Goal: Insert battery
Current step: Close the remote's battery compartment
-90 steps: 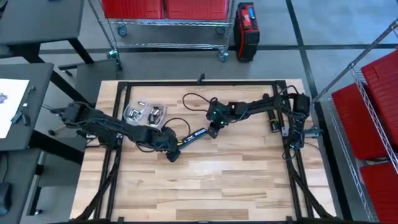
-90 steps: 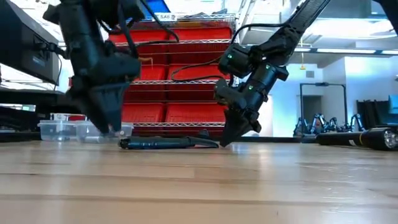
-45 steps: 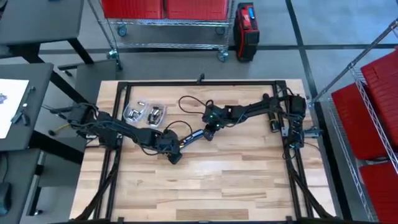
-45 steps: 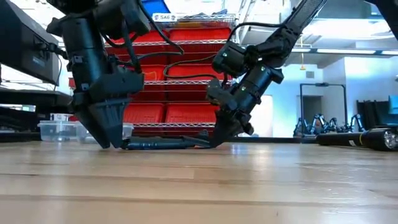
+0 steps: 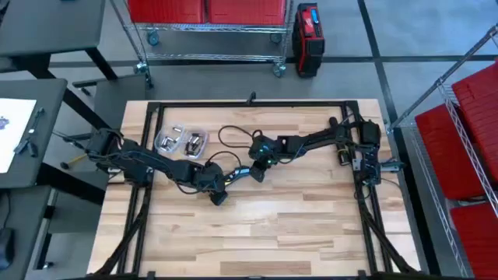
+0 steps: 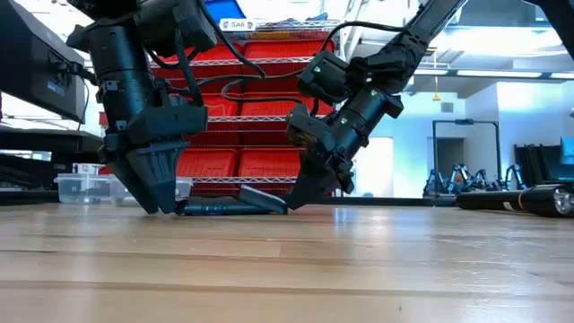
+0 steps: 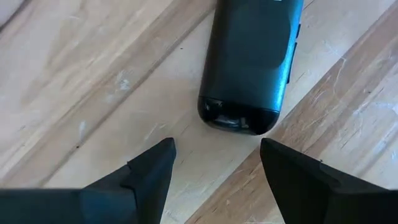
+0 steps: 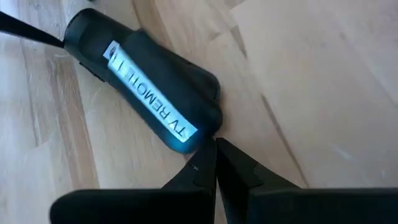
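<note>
A black TV remote lies flat on the wooden table, with a white label on its upper face. My left gripper stands open at the remote's near-left end, tips down at the table, one finger on each side ahead of that end, touching nothing. My right gripper is shut at the remote's far-right end. In the low view the remote's loose cover slants down to the table at that end. No loose battery shows near the remote. My right gripper touches the remote's far-right end with its shut fingertips. The fingers come slanting down from the table's far right side, roughly along the remote's length. The remote lies on the table, its cover's end away from the fingers lifted a little.
A clear plastic box with small silvery pieces stands at the far left; it also shows behind my left arm. A dark cylinder lies near the right edge. Cables loop over the far middle. The near half of the table holds nothing.
My right gripper has moved toward the table's left and near edge, against the remote's far-right end, where the loose cover now sits tilted. My left gripper has come down to the table at the remote's other end.
</note>
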### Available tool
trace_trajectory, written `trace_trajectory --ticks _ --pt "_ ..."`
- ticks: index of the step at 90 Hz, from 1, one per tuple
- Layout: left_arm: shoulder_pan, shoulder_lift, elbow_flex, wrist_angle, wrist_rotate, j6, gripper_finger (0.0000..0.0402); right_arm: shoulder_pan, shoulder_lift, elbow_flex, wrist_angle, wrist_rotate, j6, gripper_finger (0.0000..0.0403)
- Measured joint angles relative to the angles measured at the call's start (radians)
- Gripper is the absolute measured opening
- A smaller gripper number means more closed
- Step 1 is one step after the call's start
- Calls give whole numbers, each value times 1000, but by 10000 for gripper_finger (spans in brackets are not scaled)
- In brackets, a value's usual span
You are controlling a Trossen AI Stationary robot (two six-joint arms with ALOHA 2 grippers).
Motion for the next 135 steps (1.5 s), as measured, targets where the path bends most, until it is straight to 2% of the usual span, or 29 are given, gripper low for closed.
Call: trace_trajectory --ticks 43,60,80,105,135 --pt "0 0 0 -1 0 0 221 -11 -21 1 -5 3 -7 0" --pt "0 0 0 -1 0 7 221 40 -50 3 33 -23 -34 0" --pt "0 0 0 -1 -1 8 221 84 -8 2 94 -3 -27 0" --pt "0 0 0 1 0 8 221 61 17 3 196 30 1 0" --pt "0 0 0 1 0 12 221 53 37 3 217 -20 12 0"
